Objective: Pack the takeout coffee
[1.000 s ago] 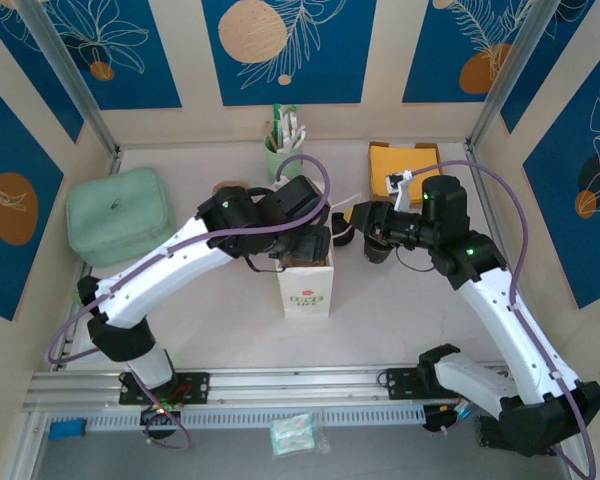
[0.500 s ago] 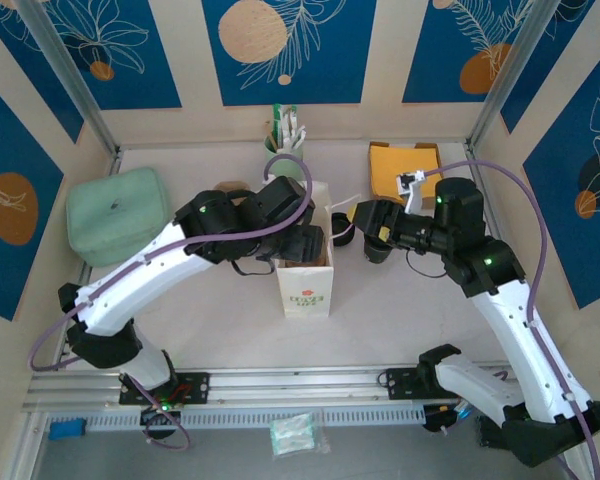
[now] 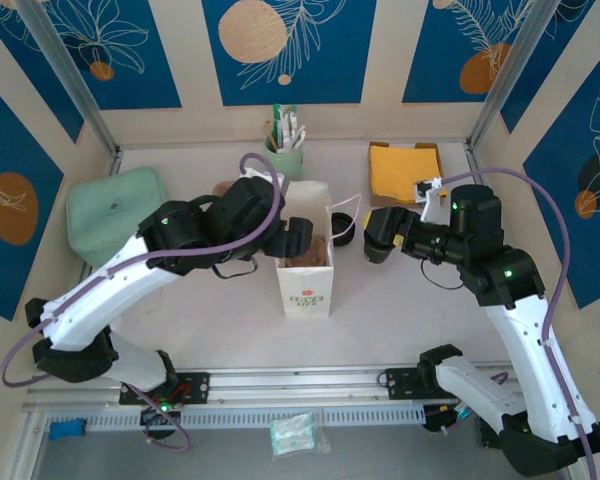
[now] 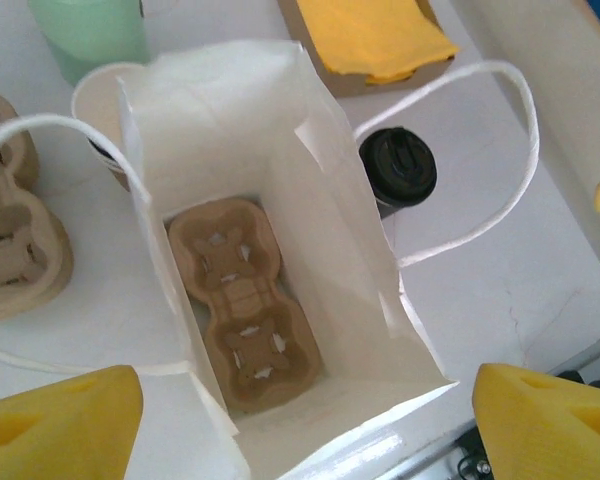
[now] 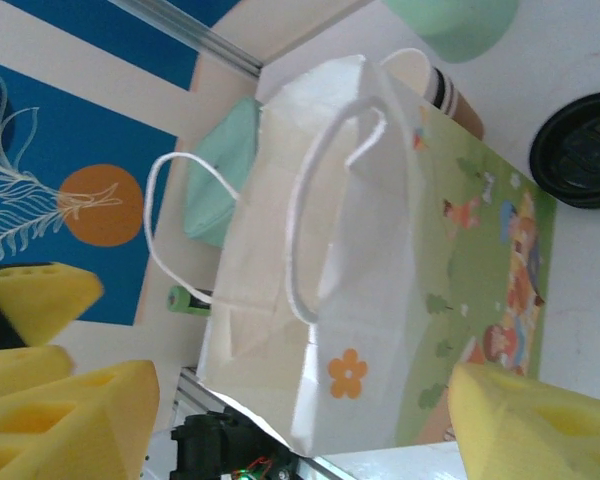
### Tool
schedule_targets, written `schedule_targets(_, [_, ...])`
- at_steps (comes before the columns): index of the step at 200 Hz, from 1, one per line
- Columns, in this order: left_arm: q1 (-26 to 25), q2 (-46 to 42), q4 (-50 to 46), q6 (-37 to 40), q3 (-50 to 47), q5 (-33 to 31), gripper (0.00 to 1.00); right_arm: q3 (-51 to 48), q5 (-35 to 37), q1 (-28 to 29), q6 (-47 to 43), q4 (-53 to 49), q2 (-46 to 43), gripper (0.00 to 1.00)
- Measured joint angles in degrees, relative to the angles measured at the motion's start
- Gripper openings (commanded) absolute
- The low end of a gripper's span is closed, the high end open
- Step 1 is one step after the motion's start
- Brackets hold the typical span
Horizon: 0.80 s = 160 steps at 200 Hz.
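A white paper bag point(image 4: 280, 250) stands open, with a brown cardboard cup carrier point(image 4: 242, 300) lying flat in its bottom. The black-lidded takeout coffee point(image 4: 398, 170) stands outside, to the right of the bag, not touching it. The left gripper point(image 4: 300, 412) hovers above the bag, spread wide and empty; the right gripper point(image 5: 300, 400), right of the bag, is likewise wide and empty
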Motion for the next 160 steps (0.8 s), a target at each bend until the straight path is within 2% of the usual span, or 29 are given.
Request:
schedule_targets(41, [6.1,-6.1,3.7,2.3,-4.7,0.5,0.92,0.0,1.5,-2.0,-1.4,-4.0,0.7,0.76])
schedule_targets(73, [13.1,-9.2,6.5,3.7,-8.7,4.3,0.95,0.0,4.1,-3.3,-3.9,-7.4,3.2,0.76])
schedule_targets(111, [20.1,-10.1,9.4,5.3,-11.8,10.1,0.98,1.9,7.1,-6.7,-8.6,-12.2,9.2,0.77])
schedule_targets(160, [25.0,-10.1,12.4,6.7,-13.0,16.2,0.99,8.2,10.3,-9.4,-15.8,-17.0,20.5,0.77])
